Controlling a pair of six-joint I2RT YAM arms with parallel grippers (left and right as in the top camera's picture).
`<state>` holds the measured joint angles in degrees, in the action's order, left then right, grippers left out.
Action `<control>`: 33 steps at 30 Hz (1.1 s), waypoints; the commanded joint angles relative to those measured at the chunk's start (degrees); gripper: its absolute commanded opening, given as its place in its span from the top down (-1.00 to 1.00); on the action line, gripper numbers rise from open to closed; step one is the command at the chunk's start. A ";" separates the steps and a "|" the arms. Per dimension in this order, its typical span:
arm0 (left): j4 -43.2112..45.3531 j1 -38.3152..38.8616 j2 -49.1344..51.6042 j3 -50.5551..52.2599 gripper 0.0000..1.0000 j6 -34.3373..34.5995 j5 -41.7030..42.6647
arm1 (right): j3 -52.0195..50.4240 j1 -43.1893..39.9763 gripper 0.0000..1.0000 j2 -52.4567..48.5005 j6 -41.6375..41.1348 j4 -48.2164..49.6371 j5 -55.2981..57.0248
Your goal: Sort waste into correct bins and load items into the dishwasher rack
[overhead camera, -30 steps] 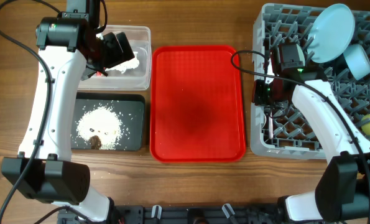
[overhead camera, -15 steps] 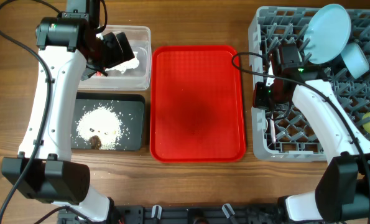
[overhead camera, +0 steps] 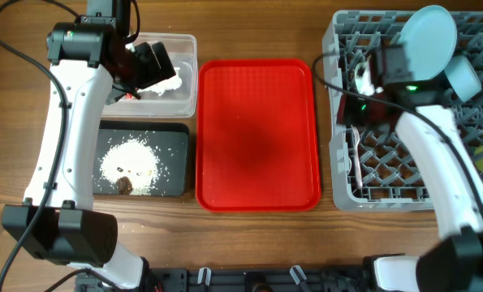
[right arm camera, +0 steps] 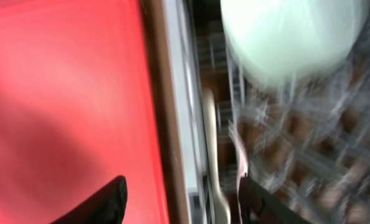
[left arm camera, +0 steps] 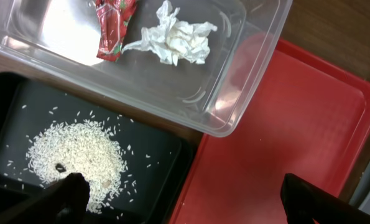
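Left wrist: wrapper (left arm camera: pixel 113 25) in tub (left arm camera: pixel 237 93), hidden overhead; left end effector (left arm camera: pixel 185 185), right end effector (right arm camera: pixel 181 185) parted.

— What's the desk (overhead camera: pixel 257 24) like?
— Brown wood, grain running left to right.
— And what sits on it?
— A clear tub (overhead camera: pixel 194 77) at the far left, with a black tray (overhead camera: pixel 144 126) just beside it on the near side. The red tray (overhead camera: pixel 257 130) is in the middle. The grey rack (overhead camera: pixel 342 174) is on the right, with a strip of wood between it and the red tray.
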<state>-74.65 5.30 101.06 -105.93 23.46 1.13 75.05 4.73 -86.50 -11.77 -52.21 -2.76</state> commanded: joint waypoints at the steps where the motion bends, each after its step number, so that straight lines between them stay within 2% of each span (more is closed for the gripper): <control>1: 3.37 1.92 0.02 -0.15 -1.00 -4.87 1.36 | 3.52 -0.22 -0.35 2.21 13.57 6.62 -10.14; 3: 4.79 3.58 0.37 -0.15 -1.00 -6.82 1.77 | 3.52 -0.35 -0.47 1.49 14.36 8.02 -10.80; 5: 3.45 4.61 1.07 -0.15 -1.00 -6.75 1.62 | 3.52 -0.70 -0.78 1.14 13.81 4.96 -10.43; 7: -0.46 4.42 1.44 -0.15 -1.00 -6.73 1.62 | 3.52 -1.22 -0.99 1.33 12.09 -0.02 -7.74; 14: -13.92 3.17 1.31 -0.13 -0.99 -6.54 1.81 | 3.48 -2.19 -0.99 5.14 11.41 -10.25 -7.37; 18: -13.22 3.69 -3.21 2.12 -1.00 -6.54 1.81 | 0.28 -2.19 -0.99 14.21 11.37 -8.66 -7.37; 20: -10.38 4.04 -7.78 5.75 -1.00 -6.54 1.79 | -2.49 -2.19 -0.99 19.08 11.37 -7.13 -7.39; 25: 6.27 4.13 -32.50 28.81 -1.00 -7.06 1.77 | -12.61 -2.19 -1.00 36.22 11.58 0.66 -7.41; 27: 12.61 4.13 -45.51 39.30 -1.00 -8.07 0.90 | -15.72 -2.19 -0.99 42.84 11.61 2.34 -7.37; 30: 15.78 4.13 -58.62 47.04 -1.00 -7.87 0.26 | -16.63 -2.19 -0.99 46.31 11.58 1.40 -7.39; 33: 16.06 4.13 -67.95 49.09 -1.00 -7.85 0.28 | -16.63 -2.19 -0.99 46.64 11.61 0.24 -7.39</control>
<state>-59.51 9.28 40.23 -59.22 16.69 2.17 59.00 2.68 -39.90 -0.08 -51.22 -10.46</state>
